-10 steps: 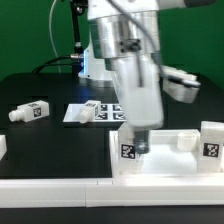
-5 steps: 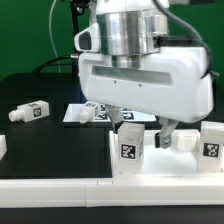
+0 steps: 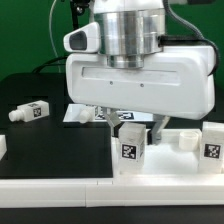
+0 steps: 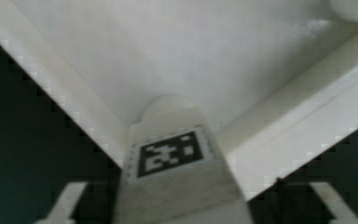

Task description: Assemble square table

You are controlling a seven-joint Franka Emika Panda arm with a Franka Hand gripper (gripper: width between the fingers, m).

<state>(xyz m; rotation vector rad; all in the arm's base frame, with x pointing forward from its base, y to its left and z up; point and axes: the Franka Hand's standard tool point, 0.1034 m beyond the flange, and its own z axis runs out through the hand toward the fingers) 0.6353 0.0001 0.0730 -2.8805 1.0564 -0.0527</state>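
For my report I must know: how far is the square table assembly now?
Two tagged legs stand upright on the slab, though how firmly is unclear. In hand: the gripper straddles one leg, jaws not yet touching. Left: another leg lies loose on the exterior view's left.

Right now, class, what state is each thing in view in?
middle leg: upright at the square tabletop's corner
pincer: open, astride the middle leg
leg at the exterior view's right: upright
leg at the exterior view's left: lying on its side
square tabletop: lying flat
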